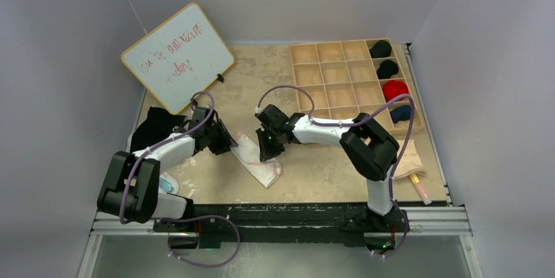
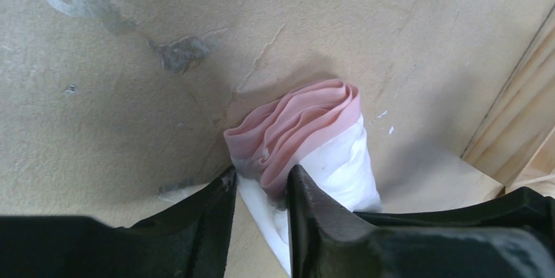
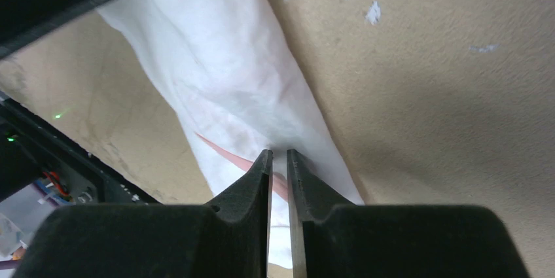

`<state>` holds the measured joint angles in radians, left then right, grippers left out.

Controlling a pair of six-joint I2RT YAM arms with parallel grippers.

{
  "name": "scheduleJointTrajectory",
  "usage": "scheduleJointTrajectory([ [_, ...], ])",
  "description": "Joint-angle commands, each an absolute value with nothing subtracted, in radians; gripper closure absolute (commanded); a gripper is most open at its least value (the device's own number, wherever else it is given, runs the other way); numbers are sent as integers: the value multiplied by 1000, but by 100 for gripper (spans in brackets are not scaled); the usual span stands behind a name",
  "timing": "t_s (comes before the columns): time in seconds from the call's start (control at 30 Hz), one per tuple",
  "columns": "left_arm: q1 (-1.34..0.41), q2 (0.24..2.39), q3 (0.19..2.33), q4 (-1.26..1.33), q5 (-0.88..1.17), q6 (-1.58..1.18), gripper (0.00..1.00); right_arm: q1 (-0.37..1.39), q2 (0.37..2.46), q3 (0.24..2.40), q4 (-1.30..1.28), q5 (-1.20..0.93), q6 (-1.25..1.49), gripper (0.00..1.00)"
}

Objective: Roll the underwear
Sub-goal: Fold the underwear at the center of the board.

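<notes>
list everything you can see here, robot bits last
underwear: 1, white with a pink band, table centre
whiteboard: 1, white with red writing, propped far left
compartment tray: 1, light wood, far right
rolled garments: 4, two black, one red, one dark blue, tray's right column
black cloth: 1, black, left table edge
pale cloth: 1, pinkish, right edge by the right arm
stick: 1, pink and yellow, near right corner
light blue item: 1, beside the left arm
table: 1, worn beige
left gripper: 1, black, closed on the bunched pink end
right gripper: 1, black, pinching the white cloth
</notes>
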<state>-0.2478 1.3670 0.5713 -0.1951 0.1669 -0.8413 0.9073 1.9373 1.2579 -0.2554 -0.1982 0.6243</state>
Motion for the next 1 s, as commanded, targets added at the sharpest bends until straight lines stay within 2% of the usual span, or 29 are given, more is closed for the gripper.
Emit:
scheduleJointTrajectory([
  [0.0, -244, 1391, 567, -216, 76, -786, 71, 908, 1944, 1249, -322, -172, 570, 85],
  [0.2, -244, 1411, 569, -244, 25, -758, 77, 914, 1934, 1210, -317, -125, 550, 87],
  [0.37, -244, 1391, 579, -257, 26, -762, 70, 913, 1862, 1213, -309, -79, 522, 87],
  [0.5, -244, 1356, 594, -280, 49, -759, 60, 913, 1840, 1248, -305, -137, 483, 86],
  [0.6, -244, 1294, 607, -314, 42, -763, 58, 914, 1824, 1257, -292, -176, 469, 85],
  [0.77, -244, 1231, 620, -360, 13, -759, 58, 914, 1837, 1261, -280, -190, 475, 84],
  [0.97, -244, 1279, 613, -346, 24, -758, 64, 914, 1879, 1286, -287, -195, 474, 84],
])
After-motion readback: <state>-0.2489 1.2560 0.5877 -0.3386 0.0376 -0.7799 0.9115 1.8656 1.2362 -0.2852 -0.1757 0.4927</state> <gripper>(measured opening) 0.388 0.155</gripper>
